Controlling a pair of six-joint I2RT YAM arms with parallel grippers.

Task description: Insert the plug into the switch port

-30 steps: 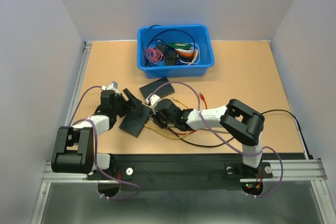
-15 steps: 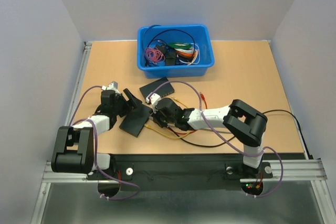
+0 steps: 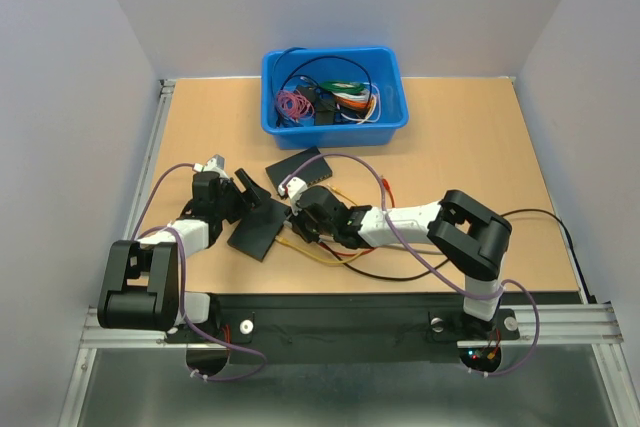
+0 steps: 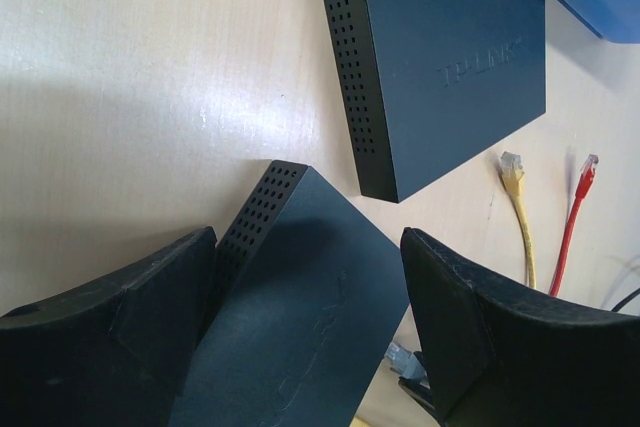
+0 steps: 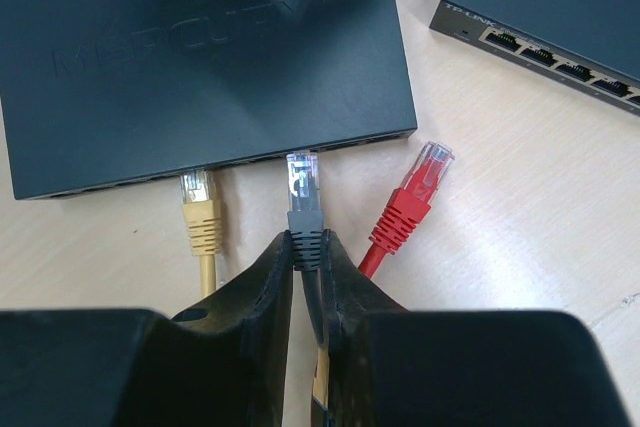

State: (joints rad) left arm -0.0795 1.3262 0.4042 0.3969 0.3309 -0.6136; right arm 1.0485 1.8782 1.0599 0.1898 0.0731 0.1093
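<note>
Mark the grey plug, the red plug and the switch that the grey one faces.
grey plug [image 5: 304, 192]: right wrist view, its clear head.
red plug [image 5: 410, 205]: right wrist view, its red boot.
switch [image 5: 200, 57]: right wrist view, its top face.

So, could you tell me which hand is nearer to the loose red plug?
Right. The right hand, pinching the grey plug, sits just beside the red plug; the left hand grips the nearer switch, farther off.
</note>
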